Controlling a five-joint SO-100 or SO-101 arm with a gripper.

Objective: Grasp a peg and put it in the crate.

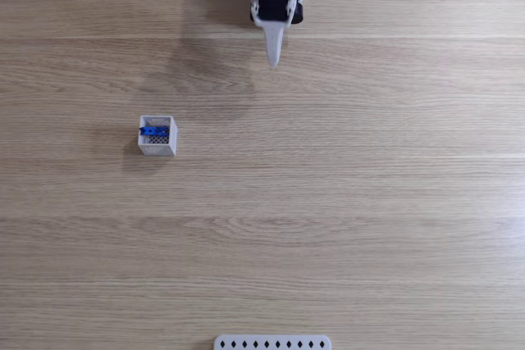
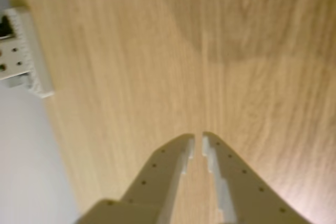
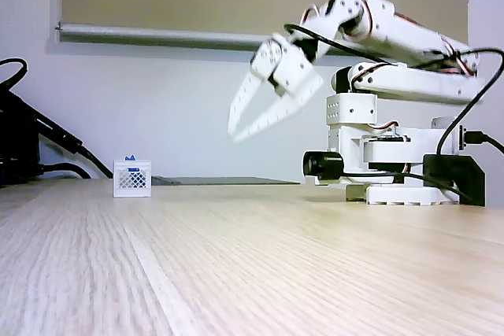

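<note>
Bare worktop (image 3: 236, 273) lay nearest the camera. Beyond it, the peg (image 1: 153, 130) already rested inside the crate (image 1: 166, 150), so the task looked finished. Well apart, the end effector (image 2: 198, 138) hung raised, nearly closed and empty.

Wide open table (image 1: 344, 202) all around — bare wood between the arm and the crate (image 1: 157, 136), which stands alone, well apart from everything. The peg (image 1: 153, 130) lies across its top, filling part of the opening. A white perforated strip (image 1: 272, 342) sits at the near edge — far off.
</note>
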